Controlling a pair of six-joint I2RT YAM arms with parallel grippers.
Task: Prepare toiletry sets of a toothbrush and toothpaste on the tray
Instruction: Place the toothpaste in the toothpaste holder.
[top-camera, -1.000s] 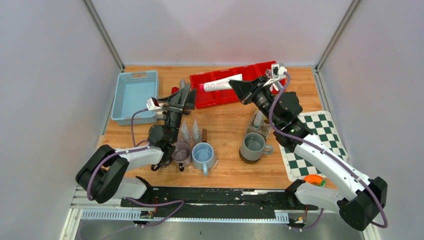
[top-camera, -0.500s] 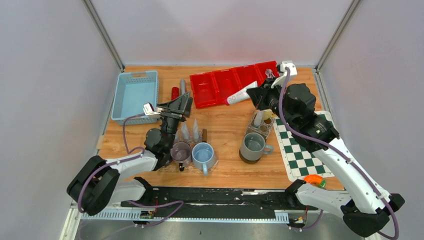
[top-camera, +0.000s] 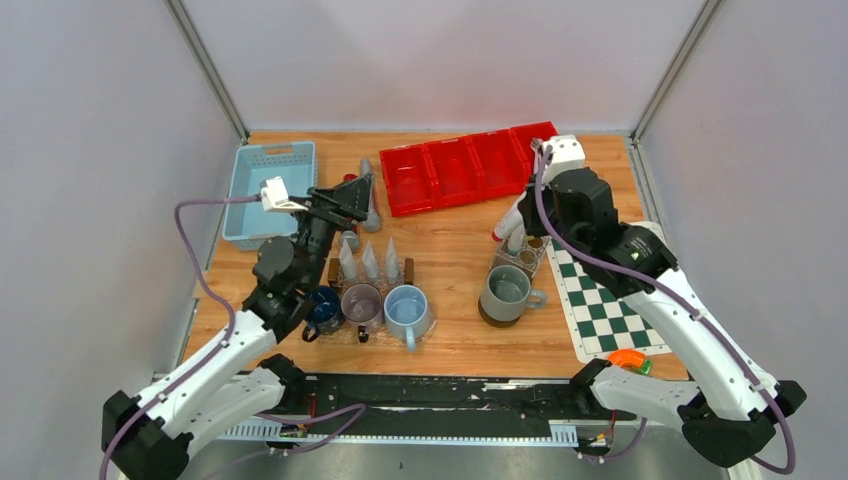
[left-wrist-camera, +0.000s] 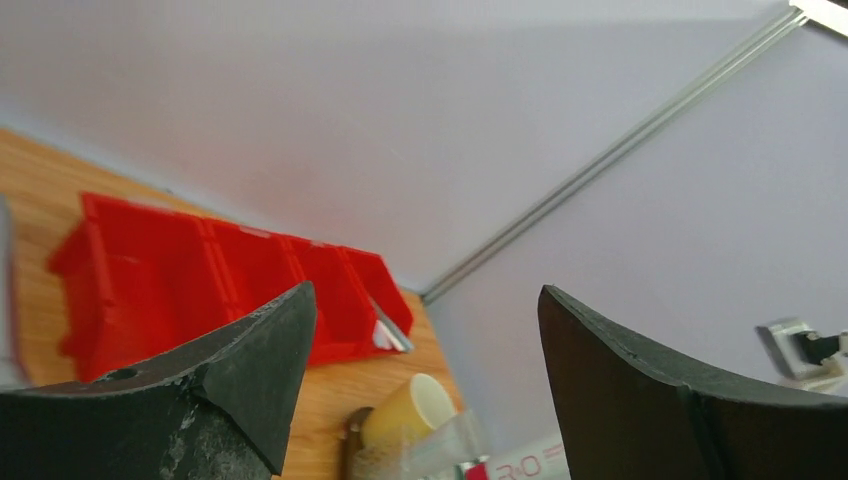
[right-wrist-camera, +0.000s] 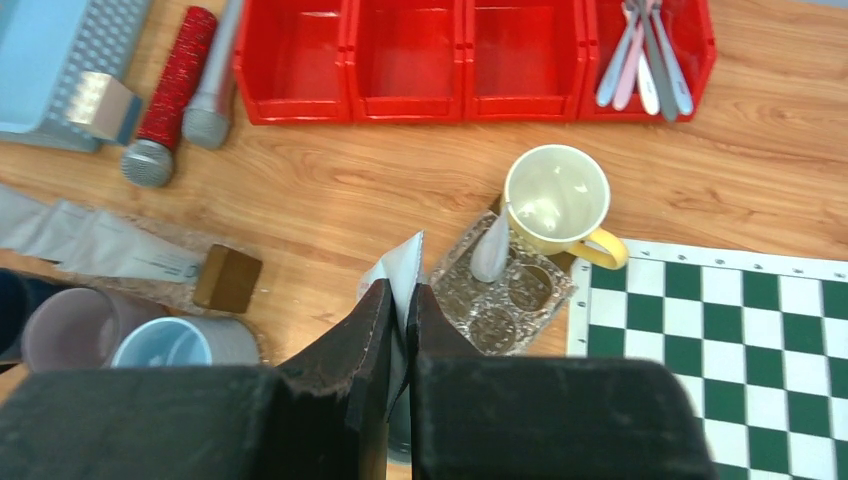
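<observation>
My right gripper (right-wrist-camera: 400, 292) is shut on the flat crimped end of a white toothpaste (right-wrist-camera: 403, 262) tube. The tube hangs cap-down (top-camera: 508, 222) just left of the small glass tray (right-wrist-camera: 520, 300), above the wood. Another toothpaste tube (right-wrist-camera: 490, 250) stands upright in one of that tray's round hollows. Several toothbrushes (right-wrist-camera: 645, 55) lie in the rightmost red bin (right-wrist-camera: 690, 75). My left gripper (top-camera: 352, 196) is raised over the table's left half, its jaws wide apart with nothing between them (left-wrist-camera: 425, 300). Three more tubes (top-camera: 370, 262) stand behind the mugs.
A yellow mug (right-wrist-camera: 555, 195) touches the glass tray's far side and a grey mug (top-camera: 505, 290) stands at its near side. Dark blue, purple (top-camera: 362, 303) and light blue (top-camera: 405, 308) mugs line up at the left. A blue basket (top-camera: 270, 190), red and grey cylinders (right-wrist-camera: 175, 85) and a chessboard mat (top-camera: 615, 290) are also here.
The right arm has swung the toothpaste from over the red bins down to beside the glass tray. The left arm has lifted and drawn back, its jaws wider, uncovering the dark blue mug.
</observation>
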